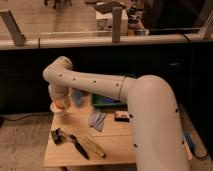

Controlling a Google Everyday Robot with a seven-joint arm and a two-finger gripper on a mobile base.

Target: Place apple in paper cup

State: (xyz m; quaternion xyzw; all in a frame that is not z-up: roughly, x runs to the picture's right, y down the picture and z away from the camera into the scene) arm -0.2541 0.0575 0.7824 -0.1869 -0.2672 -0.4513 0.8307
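My gripper (59, 98) hangs at the end of the white arm, over the table's back left corner. The orange-yellow apple (61, 105) shows right under the gripper, at the mouth of the small white paper cup (59, 113). The cup stands upright on the wooden table (112, 142). The gripper hides the top of the apple, and I cannot tell whether the apple rests in the cup or is still held.
A blue cup-like object (77, 96) stands just right of the gripper. A green tray (107, 101) is to the right of it. A blue-grey packet (96, 120) and a small dark item (120, 116) lie mid-table. A dark brush (62, 136) and a long yellow object (93, 146) lie at the front.
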